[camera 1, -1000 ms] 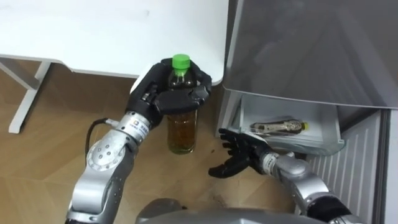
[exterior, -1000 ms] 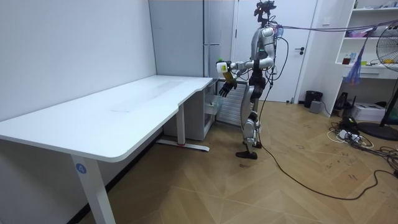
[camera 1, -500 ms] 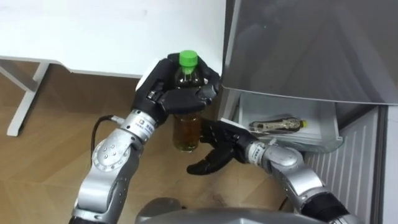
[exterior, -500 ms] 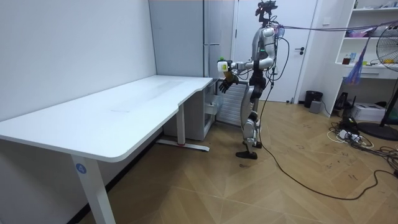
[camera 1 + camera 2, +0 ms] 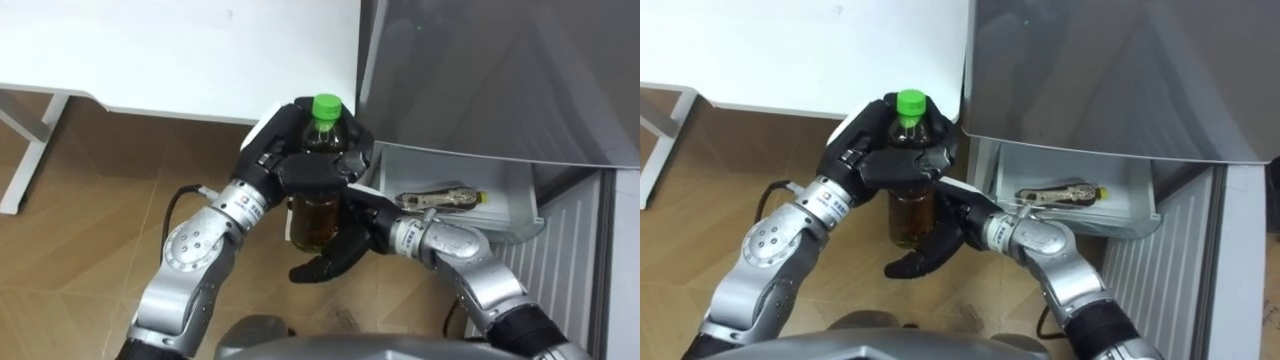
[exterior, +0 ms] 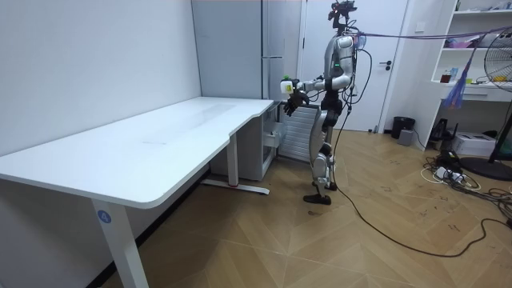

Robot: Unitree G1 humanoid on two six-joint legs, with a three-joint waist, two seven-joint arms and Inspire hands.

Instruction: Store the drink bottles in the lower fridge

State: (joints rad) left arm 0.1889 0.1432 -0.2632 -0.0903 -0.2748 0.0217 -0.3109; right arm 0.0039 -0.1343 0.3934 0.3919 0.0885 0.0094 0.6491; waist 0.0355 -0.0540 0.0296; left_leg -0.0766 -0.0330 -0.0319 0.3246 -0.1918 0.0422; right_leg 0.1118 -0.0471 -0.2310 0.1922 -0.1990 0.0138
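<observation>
My left hand [image 5: 303,165] is shut on a clear bottle [image 5: 318,215] of amber drink with a green cap [image 5: 326,105], gripping it near the neck and holding it upright above the wooden floor, just left of the fridge. My right hand [image 5: 328,264] is open, its fingers spread against the bottle's lower right side and base. Behind them the lower fridge drawer [image 5: 523,212] stands pulled out, and a second bottle [image 5: 442,201] lies flat inside it. In the room view I stand at the fridge with the bottle [image 6: 285,85] held at chest height.
The grey fridge body [image 5: 500,70] overhangs the drawer at the upper right. A white desk [image 5: 150,50] fills the upper left, its leg [image 5: 22,165] on the floor. A ribbed white panel [image 5: 575,270] stands to the right of the drawer.
My left hand has carried the bottle right, closer to the fridge drawer. My right hand has swung left from the drawer's front to the bottle's lower part.
</observation>
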